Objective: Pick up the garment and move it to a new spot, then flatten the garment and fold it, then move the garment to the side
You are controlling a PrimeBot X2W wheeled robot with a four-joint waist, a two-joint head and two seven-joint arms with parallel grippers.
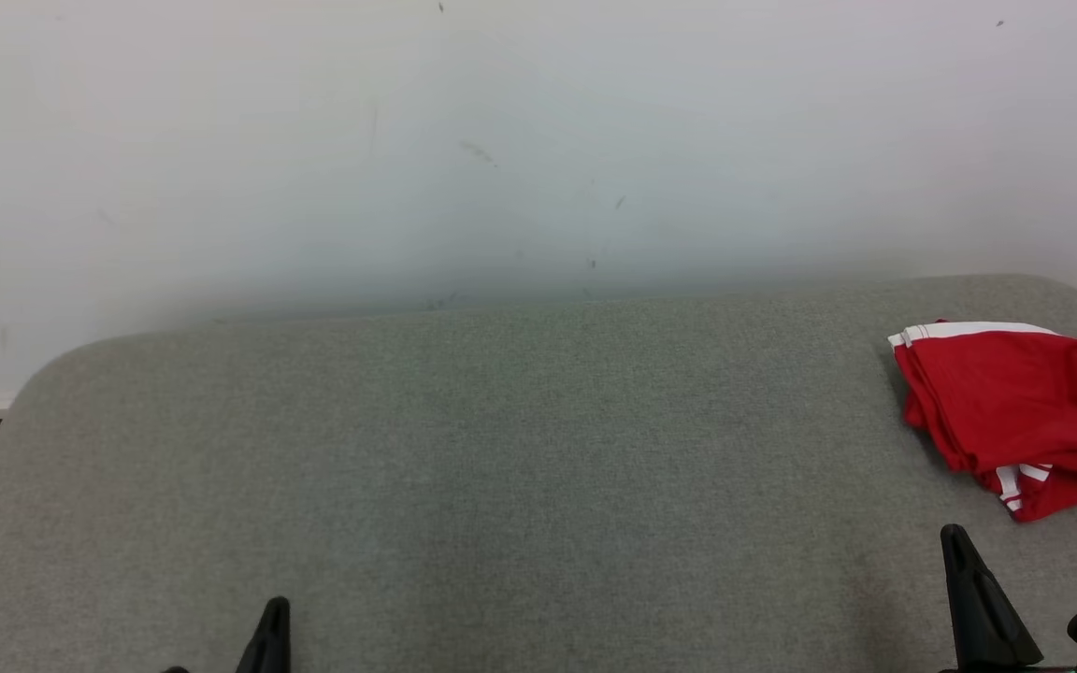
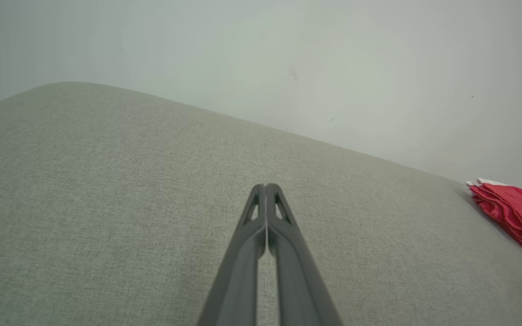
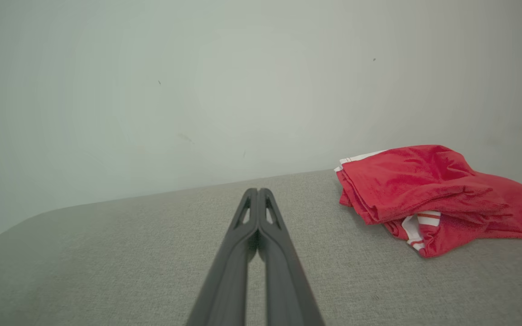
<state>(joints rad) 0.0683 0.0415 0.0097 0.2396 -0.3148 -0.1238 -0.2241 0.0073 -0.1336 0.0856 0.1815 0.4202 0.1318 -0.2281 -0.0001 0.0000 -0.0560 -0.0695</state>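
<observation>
Grey cushion [image 1: 501, 467]: your folded garment [image 1: 1015, 411] lies right of left gripper [image 2: 265, 188] and right gripper [image 3: 257, 192], both closed empty; its layers would likely shift easily.

The garment [image 1: 1015, 411] lies on the table [image 1: 501, 467] at its far right end, close to the rear edge. The wall [image 1: 501, 140] stands behind the table. Of the 2 claws, the left claw [image 1: 275, 617] is at the near left, well apart from the garment. The right claw [image 1: 954, 542] is at the near right, just before it.
</observation>
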